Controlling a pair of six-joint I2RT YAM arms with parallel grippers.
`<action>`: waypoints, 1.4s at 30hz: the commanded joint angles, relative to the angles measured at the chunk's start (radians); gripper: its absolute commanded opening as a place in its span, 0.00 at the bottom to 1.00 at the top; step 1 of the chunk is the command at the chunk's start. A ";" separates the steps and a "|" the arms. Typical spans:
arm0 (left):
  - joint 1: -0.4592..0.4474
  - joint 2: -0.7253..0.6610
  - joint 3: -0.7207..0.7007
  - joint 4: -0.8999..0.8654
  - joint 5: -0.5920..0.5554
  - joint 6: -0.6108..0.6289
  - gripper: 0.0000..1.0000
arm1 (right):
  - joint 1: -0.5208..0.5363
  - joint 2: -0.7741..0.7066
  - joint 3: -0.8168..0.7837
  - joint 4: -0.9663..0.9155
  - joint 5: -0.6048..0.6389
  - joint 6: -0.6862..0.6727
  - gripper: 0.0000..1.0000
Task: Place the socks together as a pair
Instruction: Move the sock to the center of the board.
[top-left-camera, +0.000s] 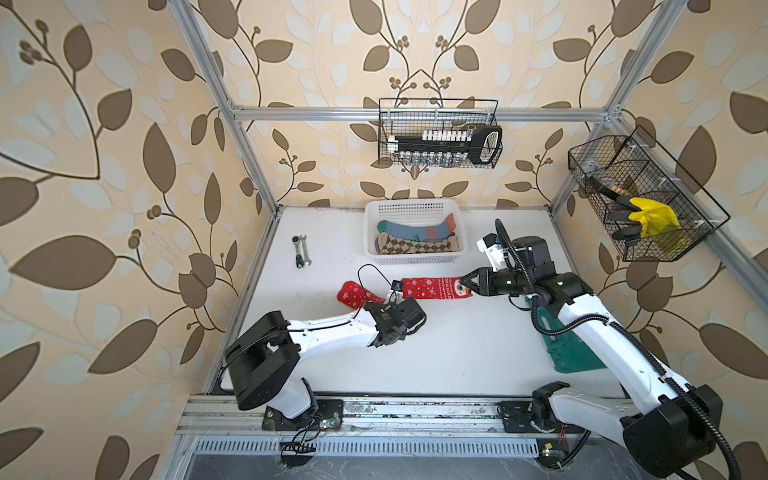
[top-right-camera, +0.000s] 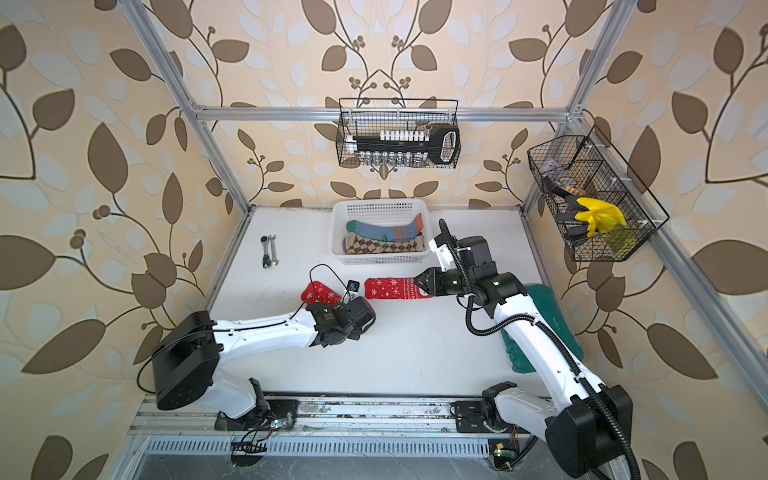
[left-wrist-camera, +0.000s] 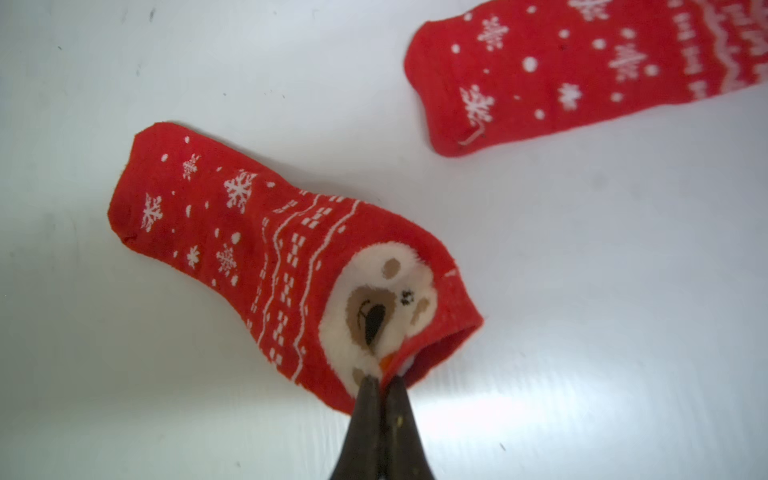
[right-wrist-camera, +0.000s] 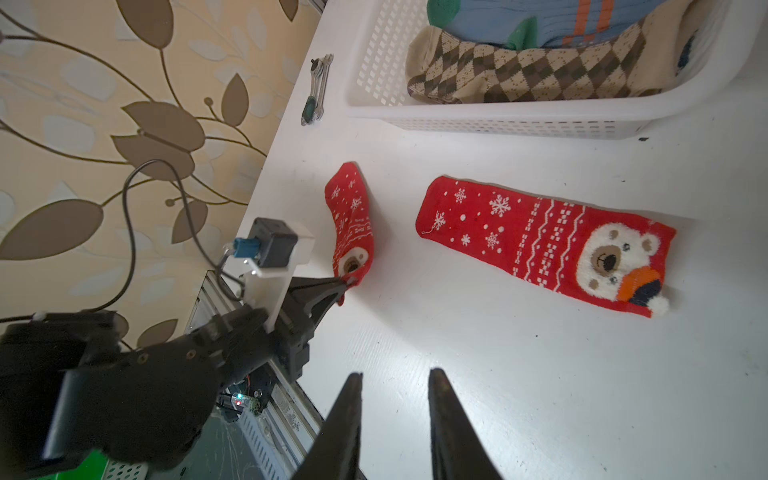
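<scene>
Left claw low, pinching red sock; forearm seemingly level.

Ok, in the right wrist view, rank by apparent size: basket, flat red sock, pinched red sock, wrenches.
1. basket, though cropped by the frame.
2. flat red sock.
3. pinched red sock, held by its cuff.
4. wrenches, farther away, so real size unsure.

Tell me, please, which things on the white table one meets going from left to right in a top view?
Wrenches → pinched red sock → flat red sock → dark green bag. The white basket overlaps the flat sock's span, so it is left out.
</scene>
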 joint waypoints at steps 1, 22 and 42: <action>-0.056 -0.062 -0.024 -0.059 0.072 -0.201 0.01 | 0.004 -0.019 -0.027 -0.010 0.004 0.007 0.28; -0.097 0.481 0.494 0.321 0.359 -0.035 0.47 | -0.234 -0.045 -0.230 0.058 0.043 0.052 0.32; 0.233 -0.245 -0.193 0.257 0.387 0.099 0.70 | 0.169 0.125 -0.280 0.043 0.370 0.232 0.34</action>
